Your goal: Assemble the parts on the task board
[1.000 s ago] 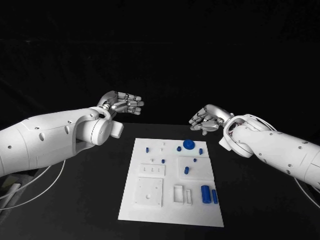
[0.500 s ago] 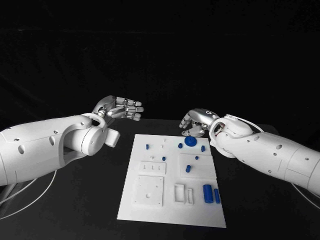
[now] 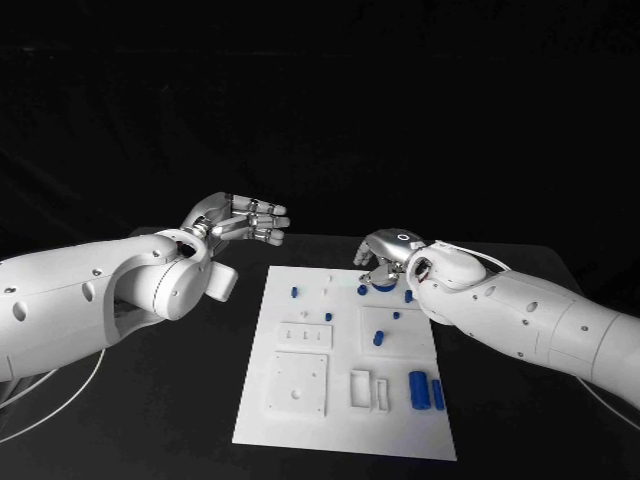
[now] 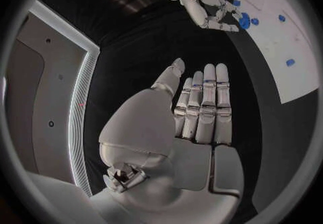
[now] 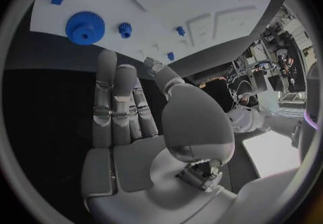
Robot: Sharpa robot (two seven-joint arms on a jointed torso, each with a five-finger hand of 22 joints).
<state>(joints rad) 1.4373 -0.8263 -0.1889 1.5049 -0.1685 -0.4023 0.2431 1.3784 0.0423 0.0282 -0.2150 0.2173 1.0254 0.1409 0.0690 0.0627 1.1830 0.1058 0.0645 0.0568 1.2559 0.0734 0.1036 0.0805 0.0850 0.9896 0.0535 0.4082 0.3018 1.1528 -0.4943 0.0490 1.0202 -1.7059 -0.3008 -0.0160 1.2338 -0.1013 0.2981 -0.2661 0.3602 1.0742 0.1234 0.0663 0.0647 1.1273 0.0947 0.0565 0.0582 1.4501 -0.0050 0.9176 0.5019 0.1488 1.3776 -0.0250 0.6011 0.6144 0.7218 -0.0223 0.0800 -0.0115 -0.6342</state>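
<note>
Black counter (image 3: 147, 420), matte, under a dark backdrop; the far room is lost in shadow in the head view. The left wrist view shows a grey wall panel with a pale vertical frame strip (image 4: 84, 105) beyond the counter's edge.

White task board (image 3: 352, 365) lies flat in the middle of the counter, long side running near to far. Blue parts on it: a round toothed gear (image 5: 85, 27) at the far right corner, small pegs (image 3: 293, 293) along the far edge and mid-board, and two longer cylinders (image 3: 425, 391) side by side near the right edge at the near end.

Left hand (image 3: 242, 218): raised above the counter, just off the board's far left corner, fingers straight and laid side by side, holding nothing.

Right hand (image 3: 384, 258): over the board's far right corner, near the gear; fingers extended and close together, nothing in them. Cannot tell whether fingertips touch the board.
</note>
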